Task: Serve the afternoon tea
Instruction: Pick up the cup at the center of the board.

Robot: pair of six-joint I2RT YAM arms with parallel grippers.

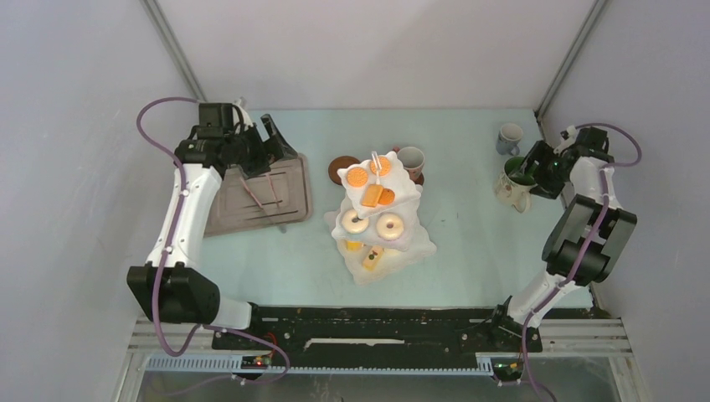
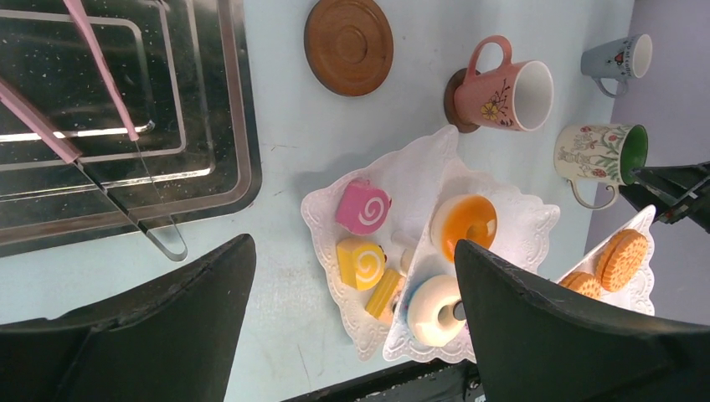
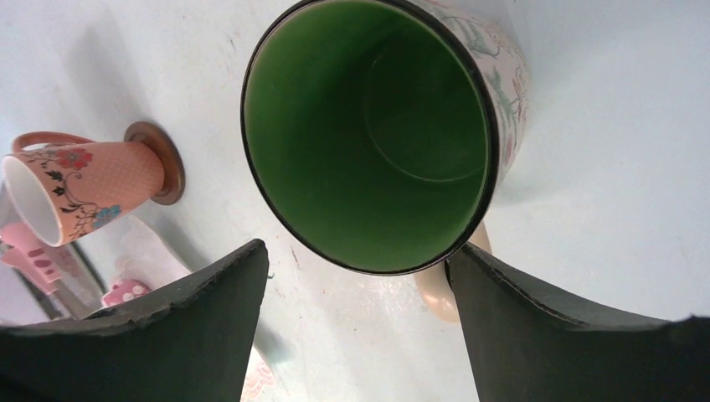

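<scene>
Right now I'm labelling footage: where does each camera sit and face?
Top external: overhead and behind, looking down on the three-tier stand; left arm and right arm show.
Left wrist: above the metal tray, facing the stand; left end effector frames it.
Right wrist: looking into the green-inside mug; right end effector below.
Shared: both wrist views show the pink mug.

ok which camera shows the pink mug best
Left wrist: the pink mug shows whole, handle, flower and coaster under it. Right wrist catches it at the left edge; top external shows it tiny, next to the stand.
</scene>
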